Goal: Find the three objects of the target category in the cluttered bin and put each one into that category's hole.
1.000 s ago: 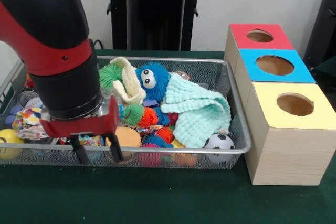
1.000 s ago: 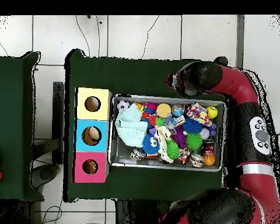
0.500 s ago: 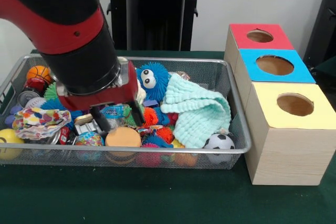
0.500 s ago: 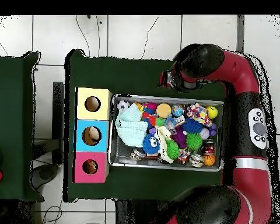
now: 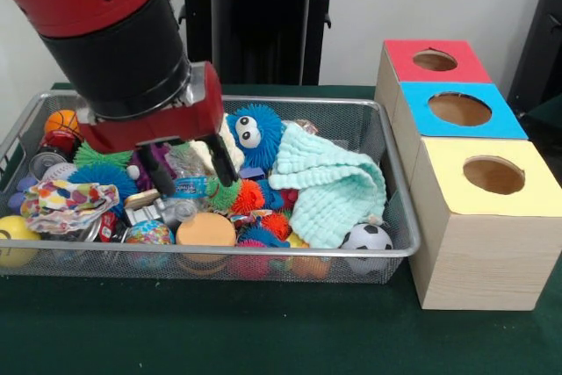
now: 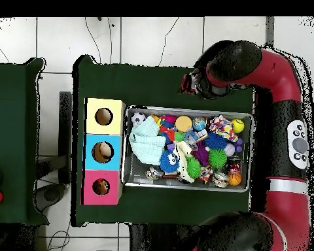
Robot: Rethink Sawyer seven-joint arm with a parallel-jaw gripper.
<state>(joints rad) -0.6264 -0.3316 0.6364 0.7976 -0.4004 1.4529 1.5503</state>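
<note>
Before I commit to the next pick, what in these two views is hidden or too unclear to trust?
- Cream cloth, front view: mostly covered by the gripper.
- Whatever lies under the mint-green cloth: hidden in both views.
- Inside of the yellow box's hole: only the dark opening shows in either view.
- Small items along the bin in the overhead view: too small to identify.
</note>
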